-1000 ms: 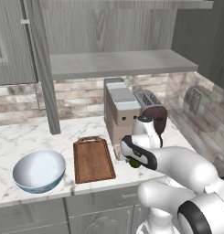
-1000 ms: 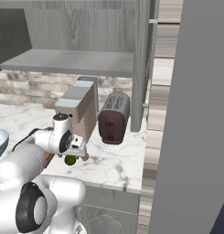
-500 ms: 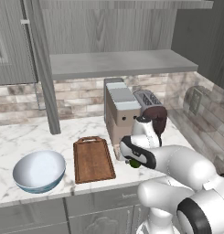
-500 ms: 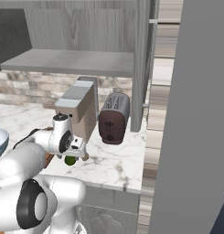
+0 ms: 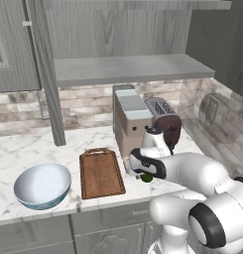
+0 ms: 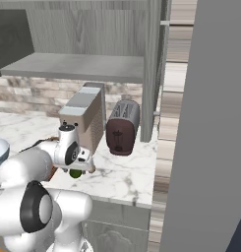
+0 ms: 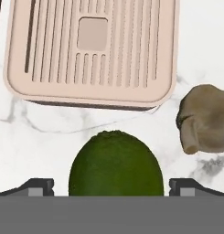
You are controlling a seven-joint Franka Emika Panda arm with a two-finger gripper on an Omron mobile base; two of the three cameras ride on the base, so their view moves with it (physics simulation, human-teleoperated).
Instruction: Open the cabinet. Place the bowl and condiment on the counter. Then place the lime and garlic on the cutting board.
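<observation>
Left base view: claw low over the bench, lime right under it, cutting board just to its left. Right base view: lime peeks below the claw. Hand view: fingertips spread wide either side of the lime, probably not touching; garlic just right. Drop straight, close centred, avoid the garlic.

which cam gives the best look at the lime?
Hand view: the lime sits large and mostly visible on the marble between the open gripper's fingertips, garlic beside it. Both base views show just a green sliver under the hand.
</observation>
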